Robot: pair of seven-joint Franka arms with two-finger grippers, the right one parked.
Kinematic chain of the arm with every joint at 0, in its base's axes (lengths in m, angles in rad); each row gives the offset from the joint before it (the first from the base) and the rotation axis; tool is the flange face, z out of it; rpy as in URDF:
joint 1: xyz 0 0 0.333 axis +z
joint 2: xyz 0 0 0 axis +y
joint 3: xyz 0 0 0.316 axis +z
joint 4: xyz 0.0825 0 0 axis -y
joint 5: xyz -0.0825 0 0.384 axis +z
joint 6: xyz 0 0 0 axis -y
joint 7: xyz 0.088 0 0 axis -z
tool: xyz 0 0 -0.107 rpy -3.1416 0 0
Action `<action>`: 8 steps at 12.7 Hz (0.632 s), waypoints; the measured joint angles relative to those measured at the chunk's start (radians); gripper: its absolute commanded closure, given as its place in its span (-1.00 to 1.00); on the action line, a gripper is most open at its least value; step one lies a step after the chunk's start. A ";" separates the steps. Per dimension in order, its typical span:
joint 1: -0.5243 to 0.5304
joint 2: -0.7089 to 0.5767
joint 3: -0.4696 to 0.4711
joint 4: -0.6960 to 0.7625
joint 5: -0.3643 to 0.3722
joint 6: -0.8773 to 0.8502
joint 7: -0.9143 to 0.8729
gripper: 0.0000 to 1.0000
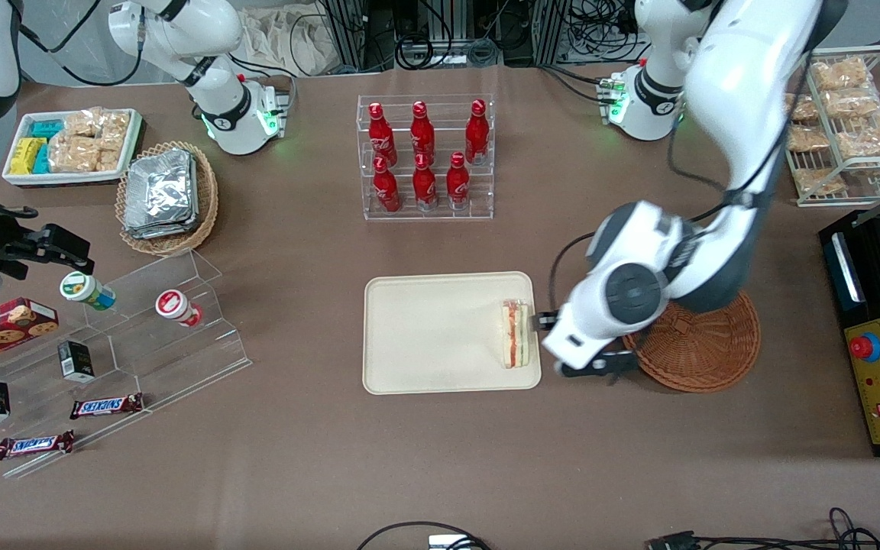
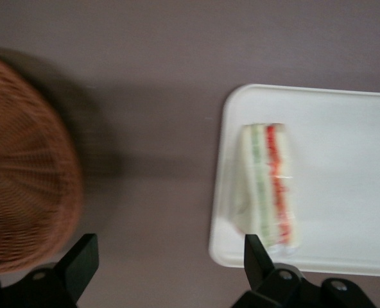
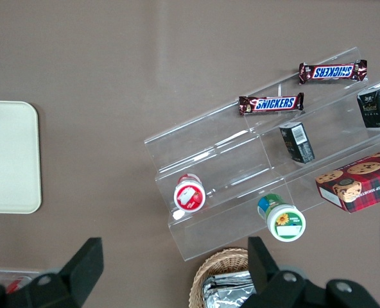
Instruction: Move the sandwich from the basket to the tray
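Spanning the middle of the table, the cream tray (image 1: 440, 336) already carries the sandwich (image 1: 516, 334) on the edge nearest the empty wicker basket (image 1: 703, 347), so the placing step looks done. Between tray and basket hangs the gripper (image 1: 574, 344), its fingers (image 2: 81, 260) spread wide and holding nothing, the sandwich lying free on the tray. By my judgement the next move only calls for lifting clear without nudging the wedge.

The sandwich (image 1: 516, 334) lies on the tray (image 1: 425, 336), the claw (image 1: 562, 345) between tray and basket (image 1: 707, 347).
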 measured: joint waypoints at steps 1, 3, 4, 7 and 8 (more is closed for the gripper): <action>0.046 -0.080 0.000 -0.075 -0.001 -0.001 0.032 -1.00; 0.114 -0.230 0.002 -0.212 -0.001 -0.002 0.080 -1.00; 0.144 -0.289 0.003 -0.264 -0.002 -0.002 0.104 -1.00; 0.232 -0.392 0.008 -0.319 -0.006 -0.023 0.138 -1.00; 0.262 -0.413 0.010 -0.317 -0.007 -0.044 0.156 -1.00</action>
